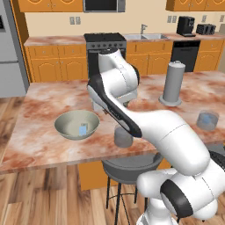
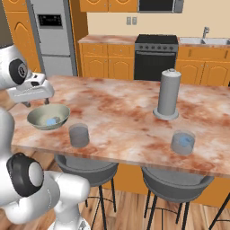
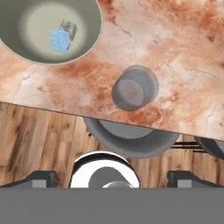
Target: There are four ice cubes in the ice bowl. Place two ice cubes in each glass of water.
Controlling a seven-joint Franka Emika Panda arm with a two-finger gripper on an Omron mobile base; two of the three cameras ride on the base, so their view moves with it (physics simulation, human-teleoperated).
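So the ice bowl (image 3: 94,30) is sitting at about 11 o'clock in the hand view, and two ice cubes (image 3: 60,40) can be made out in it, one bright blue and one paler, touching each other just off the bowl's centre. The near glass (image 3: 134,89) is parked just right of centre there, close to the counter (image 3: 183,57) edge, and looks to have no blue in it; the far glass (image 2: 183,142) seen at 4 o'clock in the right base view shows a blue patch that could be ice, hard to be sure. The gripper (image 3: 111,177) is held high with its fingertips (image 3: 43,178) spread fully apart and nothing between them. Probably the next cube pickup is what's called for, so the hand should be swung over toward 11 o'clock, lined up on the outer cube only, and lowered straight down so the neighbour isn't nudged. The bowl wall should be kept clear of the fingers, since these cubes are tiny and easily flicked away.
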